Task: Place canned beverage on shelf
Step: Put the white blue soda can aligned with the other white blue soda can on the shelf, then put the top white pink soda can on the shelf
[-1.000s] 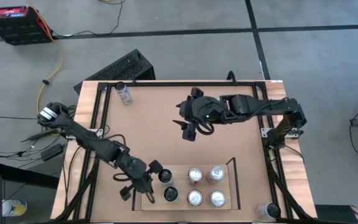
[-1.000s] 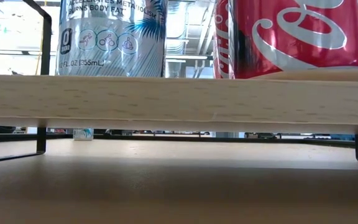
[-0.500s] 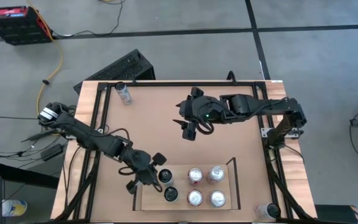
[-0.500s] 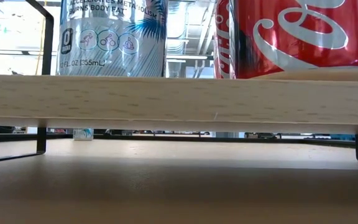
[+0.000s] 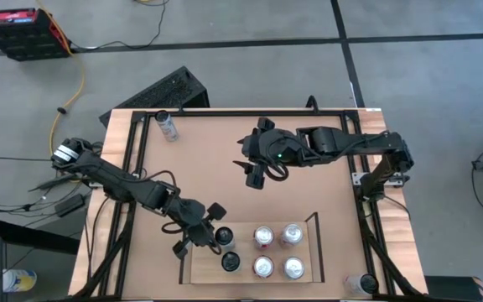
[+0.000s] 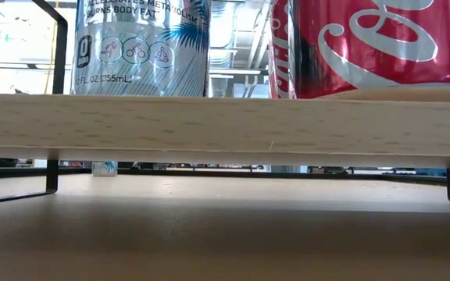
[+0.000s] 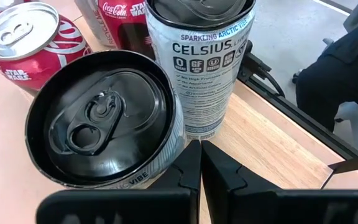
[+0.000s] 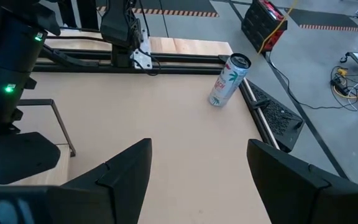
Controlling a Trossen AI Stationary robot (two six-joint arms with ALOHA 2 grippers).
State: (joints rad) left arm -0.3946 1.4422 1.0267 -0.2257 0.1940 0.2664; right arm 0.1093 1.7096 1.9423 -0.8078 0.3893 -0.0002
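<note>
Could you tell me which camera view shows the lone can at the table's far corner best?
The right wrist view: the lone can stands upright beside the table's black frame, its label and top visible. The high view shows it small, from above. The low view and left wrist view do not show it clearly.

Six cans (image 5: 263,237) stand on the shelf (image 5: 198,271), on the table (image 5: 208,159).

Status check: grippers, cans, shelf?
Left gripper shut, empty, beside black-topped cans. Right gripper open, mid-table. Six cans on shelf. One can waits at far corner.
</note>
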